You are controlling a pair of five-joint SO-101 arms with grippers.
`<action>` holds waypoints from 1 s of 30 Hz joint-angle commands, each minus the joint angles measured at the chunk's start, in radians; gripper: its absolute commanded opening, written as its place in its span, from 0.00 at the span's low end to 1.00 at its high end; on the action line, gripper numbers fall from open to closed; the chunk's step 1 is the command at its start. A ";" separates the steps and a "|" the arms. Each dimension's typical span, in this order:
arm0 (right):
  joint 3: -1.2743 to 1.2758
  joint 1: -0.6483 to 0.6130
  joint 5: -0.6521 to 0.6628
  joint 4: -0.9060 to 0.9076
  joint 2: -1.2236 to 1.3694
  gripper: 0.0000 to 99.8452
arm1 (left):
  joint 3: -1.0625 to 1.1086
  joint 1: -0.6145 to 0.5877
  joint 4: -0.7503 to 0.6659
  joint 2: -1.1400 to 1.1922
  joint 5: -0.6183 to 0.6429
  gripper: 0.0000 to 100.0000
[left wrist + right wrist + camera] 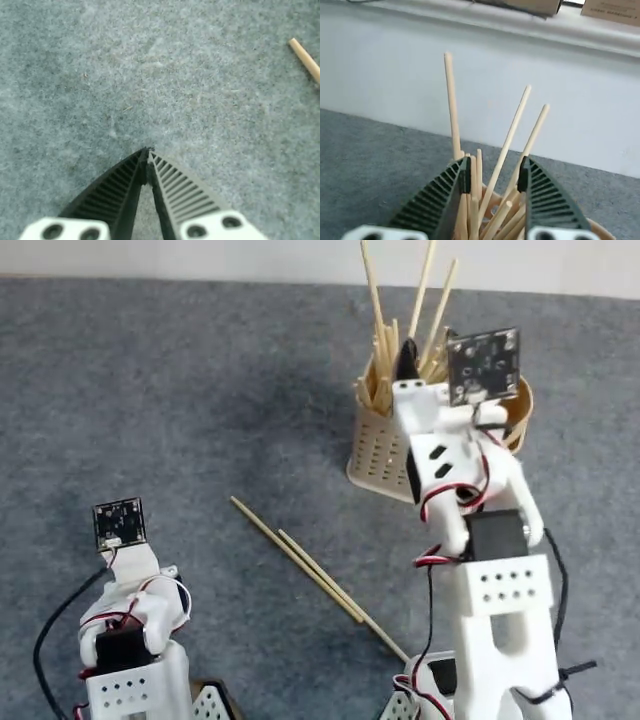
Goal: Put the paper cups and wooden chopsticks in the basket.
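The right gripper (494, 167) is held open over the basket (380, 465), seemingly to grab chopsticks (451, 100); the left gripper (148, 152) is closed, empty.

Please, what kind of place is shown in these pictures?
Probably a robot test bench in a lab or workshop: the left arm and right arm stand on a grey felt-like mat, with a plain white wall behind and a basket as practice prop.

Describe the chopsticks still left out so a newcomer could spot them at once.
Near the middle of the grey carpet, in front of the slotted basket, two loose chopsticks lie side by side on a diagonal. Unlike the upright chopsticks in the basket, they lie flat.
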 commanded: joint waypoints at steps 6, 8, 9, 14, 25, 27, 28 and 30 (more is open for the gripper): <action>-0.297 -0.076 -0.012 0.343 -0.008 0.16 | 0.019 0.024 0.008 -0.012 0.000 0.01; -0.328 -0.128 -0.012 0.433 -0.008 0.16 | 0.019 0.024 0.008 -0.012 0.000 0.01; -0.338 -0.156 -0.012 0.483 -0.008 0.16 | 0.019 0.024 0.008 -0.012 0.000 0.01; -0.344 -0.308 -0.012 0.702 -0.008 0.16 | 0.019 0.024 0.008 -0.012 0.000 0.01; -0.131 -0.564 -0.008 0.799 0.002 0.16 | 0.019 0.024 0.008 -0.012 0.000 0.01; -0.050 -0.572 -0.008 0.751 0.002 0.16 | 0.019 0.024 0.008 -0.012 0.000 0.01; -0.008 -0.573 -0.008 0.723 0.002 0.16 | 0.019 0.024 0.008 -0.012 0.000 0.01; 0.084 -0.573 -0.008 0.651 0.002 0.16 | 0.019 0.024 0.008 -0.012 0.000 0.01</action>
